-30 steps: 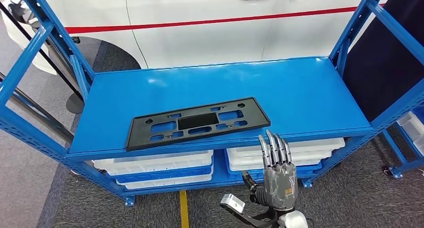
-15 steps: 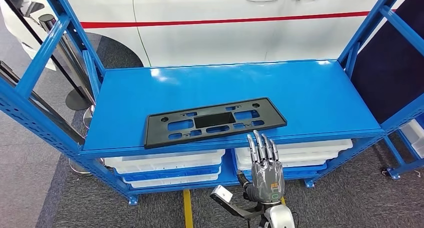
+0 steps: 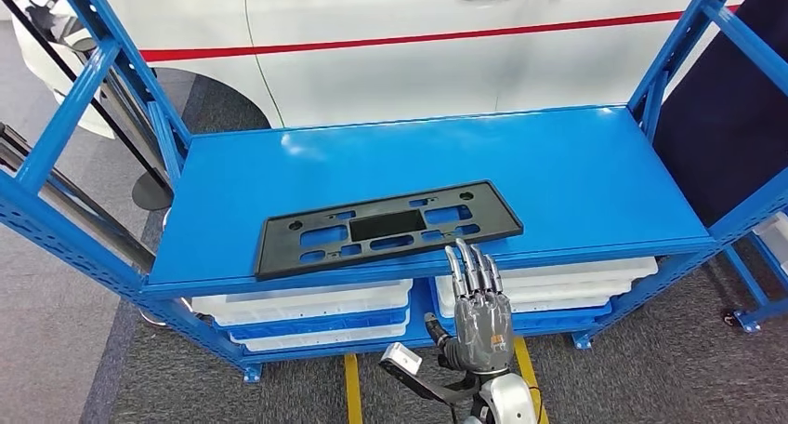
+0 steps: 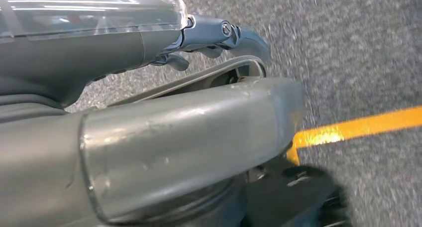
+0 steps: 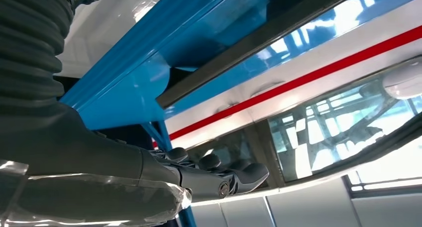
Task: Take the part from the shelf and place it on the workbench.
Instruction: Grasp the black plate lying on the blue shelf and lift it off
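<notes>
Black plastic part (image 3: 388, 227) remains ungrasped on the shelf (image 3: 576, 178); right hand (image 3: 476, 305), fingers extended and empty, has dropped slightly near its front edge; left hand (image 4: 149, 43) state indeterminate.

Right hand (image 3: 476, 317) is raised in front of the shelf (image 3: 446, 168), just below its front edge, fingers (image 3: 469, 268) straight, held together, pointing up, holding nothing. Left hand (image 4: 149, 48) hangs over the floor, fingers extended.

head view high above shelf (image 3: 558, 164), wrist views close behind hands
</notes>
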You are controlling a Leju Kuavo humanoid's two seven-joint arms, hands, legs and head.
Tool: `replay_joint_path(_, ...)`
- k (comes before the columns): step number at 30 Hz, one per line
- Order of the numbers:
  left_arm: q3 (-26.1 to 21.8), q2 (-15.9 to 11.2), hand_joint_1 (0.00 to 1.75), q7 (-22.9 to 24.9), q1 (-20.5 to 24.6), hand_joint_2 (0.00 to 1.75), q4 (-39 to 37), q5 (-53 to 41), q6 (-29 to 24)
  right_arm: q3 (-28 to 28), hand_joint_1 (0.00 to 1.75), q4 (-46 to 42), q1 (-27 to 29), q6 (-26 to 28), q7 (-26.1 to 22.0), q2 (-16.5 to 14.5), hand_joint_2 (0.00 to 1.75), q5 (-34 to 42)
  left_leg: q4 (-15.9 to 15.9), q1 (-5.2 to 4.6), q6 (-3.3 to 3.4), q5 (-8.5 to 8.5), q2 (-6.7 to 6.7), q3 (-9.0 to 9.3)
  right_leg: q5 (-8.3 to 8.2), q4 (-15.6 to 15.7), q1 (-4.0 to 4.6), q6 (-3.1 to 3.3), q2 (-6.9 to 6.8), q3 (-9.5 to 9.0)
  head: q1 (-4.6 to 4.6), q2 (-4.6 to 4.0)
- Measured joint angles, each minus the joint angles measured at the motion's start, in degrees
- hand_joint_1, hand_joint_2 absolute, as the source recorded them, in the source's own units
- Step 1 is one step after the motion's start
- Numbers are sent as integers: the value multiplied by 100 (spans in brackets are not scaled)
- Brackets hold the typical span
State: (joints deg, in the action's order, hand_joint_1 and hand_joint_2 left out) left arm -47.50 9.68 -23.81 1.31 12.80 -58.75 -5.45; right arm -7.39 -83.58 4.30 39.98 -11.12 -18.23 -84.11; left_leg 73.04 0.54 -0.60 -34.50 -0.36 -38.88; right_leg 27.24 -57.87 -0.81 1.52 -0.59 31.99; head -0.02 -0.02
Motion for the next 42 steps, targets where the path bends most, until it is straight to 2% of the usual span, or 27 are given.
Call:
replay_joint_path(1,0,-4,0,3,-3,0,-1,-5,18,-13,0,16,-4,0,-17,0,175,17,145,17,-18,15,1,-94,11,-1,-1,-7,-4,-8,-1,0)
replay_joint_path(2,0,-9,0,7,-6,0,-1,-9,30,-24,0,32,-8,0,-34,0,175,31,61,31,-28,142,2,-73,25,-4,-4,-21,-4,-25,-1,0)
replay_joint_path(4,0,-20,0,21,-6,0,-1,-20,42,-44,0,54,-14,0,-62,0,175,49,-678,49,-21,561,13,259,68,-12,-13,-66,-3,-78,-1,-1)
replay_joint_path(6,0,-26,0,38,1,0,-1,-31,46,-58,0,68,-23,1,-79,0,175,71,-1334,29,28,768,24,569,115,-29,-1,-135,-5,-110,0,0)
replay_joint_path(9,-1,-27,0,62,-1,0,-2,-51,51,-66,0,85,-31,2,-89,1,175,85,-1492,3,145,746,10,647,102,-59,11,-247,-4,-131,1,0)
replay_joint_path(11,-2,-29,0,78,-13,0,-2,-66,52,-67,0,92,-35,3,-90,3,175,85,-1537,12,227,741,3,719,165,-244,-3,-303,4,-87,3,1)
replay_joint_path(12,-2,-31,0,83,-13,0,-2,-74,53,-68,0,96,-40,3,-88,4,175,83,-1551,13,262,737,1,762,282,-455,-7,-319,10,13,4,0)
replay_joint_path(14,-2,-31,0,93,-5,0,-2,-90,55,-67,0,116,-46,4,-74,11,175,75,-1555,-2,312,714,1,791,611,-1132,-5,-335,25,404,4,0)
replay_joint_path(15,-2,-31,0,102,-2,0,-3,-98,56,-67,0,131,-47,4,-61,15,175,67,-1553,-15,327,698,-1,799,726,-1450,-2,-337,30,618,3,0)
replay_joint_path(16,-2,-31,0,110,-4,0,-3,-103,57,-67,0,149,-47,4,-48,18,175,54,-1551,-29,336,677,-3,816,750,-1638,0,-329,33,774,3,0)
replay_joint_path(17,-2,-31,0,117,-6,0,-3,-109,58,-67,0,168,-47,4,-38,19,175,40,-1549,-43,340,651,-6,845,652,-1625,5,-309,34,831,3,0)
replay_joint_path(18,-2,-31,0,125,-9,0,-3,-114,58,-68,0,183,-48,4,-29,20,175,27,-1548,-57,339,619,-10,888,441,-1409,16,-275,35,782,3,0)
replay_joint_path(20,-2,-26,0,132,-13,0,-9,-133,56,-76,0,211,-56,4,10,22,175,6,-1550,-80,324,544,-17,991,-38,-701,60,-165,38,525,1,0)
replay_joint_path(21,-2,-22,0,133,-10,0,-14,-146,53,-86,0,222,-65,4,39,26,175,-1,-1549,-83,305,513,-21,1018,-115,-410,93,-110,40,429,6,0)
replay_joint_path(23,-2,-16,0,139,3,0,-25,-176,45,-109,0,238,-78,5,94,32,175,-8,-1530,-84,238,475,-18,1033,-99,-178,140,-28,51,357,19,-1)
replay_joint_path(25,-2,-27,0,143,12,0,-25,-197,42,-132,0,246,-80,7,125,32,175,-11,-1456,-86,168,452,-8,1070,-127,-97,115,7,66,258,31,-1)
replay_joint_path(27,-2,-38,0,143,13,0,-25,-206,43,-162,0,250,-90,7,152,32,175,-13,-1181,-78,107,333,-2,1005,-107,-44,66,38,63,129,28,-1)
replay_joint_path(28,-2,-43,0,144,17,0,-25,-209,43,-179,0,252,-94,7,161,33,175,-13,-902,-59,77,194,1,856,-86,-28,57,53,55,86,26,0)
replay_joint_path(30,-2,-46,0,144,17,0,-25,-213,44,-199,0,262,-99,8,167,33,175,-9,-224,-18,22,-101,1,429,-26,-28,55,71,52,37,23,1)
replay_joint_path(31,-2,-49,0,145,10,0,-25,-217,44,-202,0,269,-97,7,169,33,175,-7,5,5,-3,-162,2,247,6,-33,53,66,54,8,24,1)
replay_joint_path(32,-2,-53,0,146,0,0,-25,-222,44,-203,0,277,-96,8,172,33,175,-4,45,26,-28,-99,2,153,40,-40,47,55,61,-30,23,1)
replay_joint_path(33,-2,-58,0,148,-8,0,-25,-229,44,-205,0,284,-95,8,177,33,175,0,-127,46,-51,95,3,158,79,-50,38,37,68,-78,23,0)
replay_joint_path(35,-2,-69,0,150,-16,0,-26,-236,44,-213,0,293,-96,8,187,34,175,6,-825,69,-64,625,10,345,169,-66,19,-19,74,-175,24,-1)
replay_joint_path(36,-2,-71,0,150,-14,0,-28,-239,44,-217,0,300,-100,8,191,37,175,9,-1131,58,-55,743,16,408,207,-79,15,-53,72,-199,23,-1)
replay_joint_path(37,-2,-72,0,151,-10,0,-31,-241,44,-221,0,307,-102,10,195,40,175,10,-1298,44,-25,812,22,439,240,-90,17,-90,68,-203,23,0)
replay_joint_path(39,-2,-74,0,152,-8,0,-34,-244,43,-227,0,321,-109,15,203,46,175,11,-1356,12,52,776,22,431,282,-100,27,-160,63,-202,22,1)
replay_joint_path(42,-2,-76,0,160,-22,0,-34,-281,36,-242,0,329,-129,19,280,56,175,-14,-1400,45,165,826,22,496,445,-264,21,-249,62,-162,24,1)
